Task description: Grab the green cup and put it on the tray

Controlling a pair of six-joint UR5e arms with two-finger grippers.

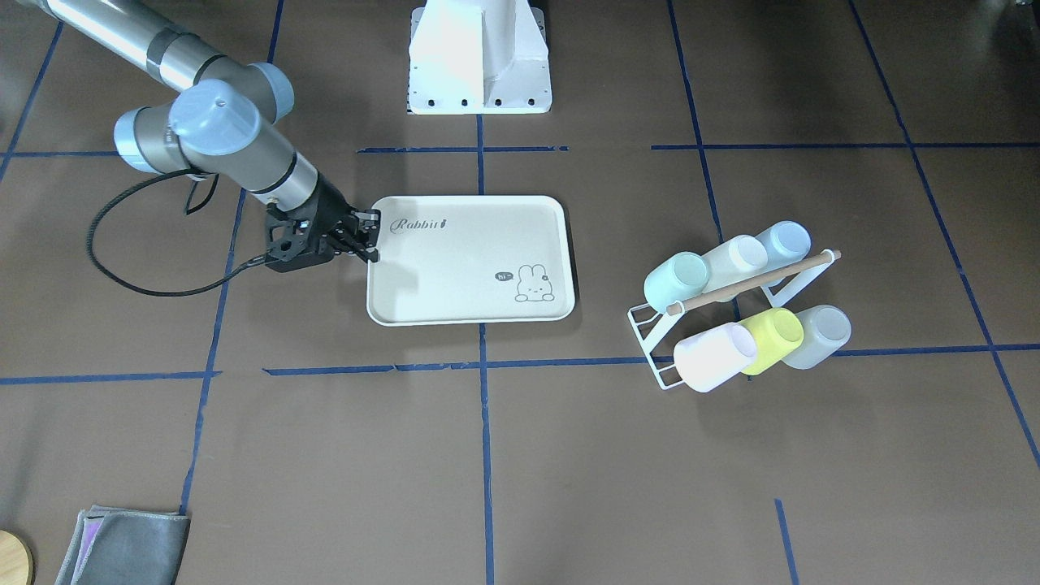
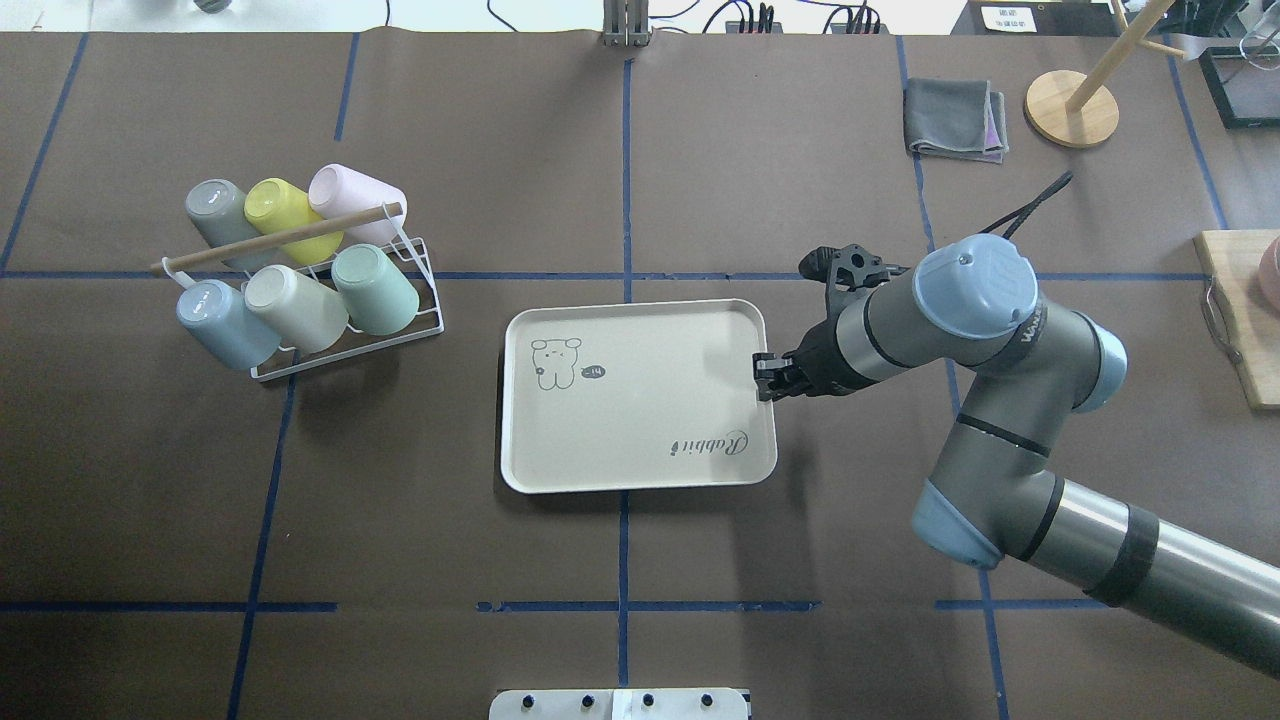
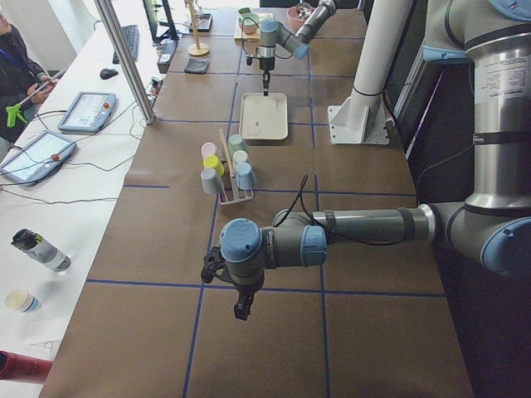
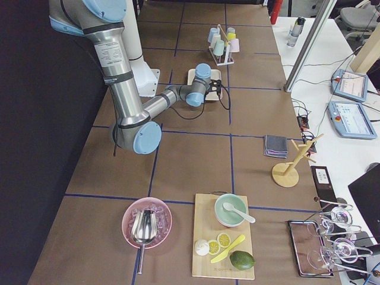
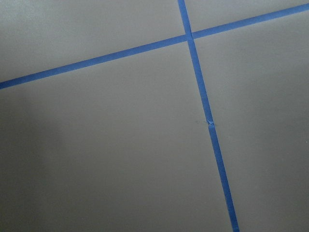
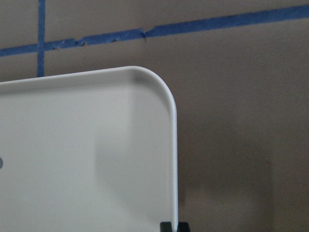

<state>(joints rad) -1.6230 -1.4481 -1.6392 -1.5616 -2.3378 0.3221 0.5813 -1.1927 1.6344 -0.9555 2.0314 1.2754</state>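
Bright even overhead light, soft shadows, sharp fixed views, dimmer wrist views

front: across the surface (image 1: 569,455), steeply down | overhead: opposite side, down (both share tray (image 2: 640,420)) | sides: each end, lengthwise | wrists: close, downward

Brown taped table (image 2: 700,150), tray (image 2: 640,440), cup rack (image 2: 270,241), grey cloth (image 2: 955,120)

left wrist cam | showed only brown table (image 5: 96,154) | blue tape cross (image 5: 189,37) at 1 o'clock | one strip (image 5: 215,145) ran toward 5 o'clock
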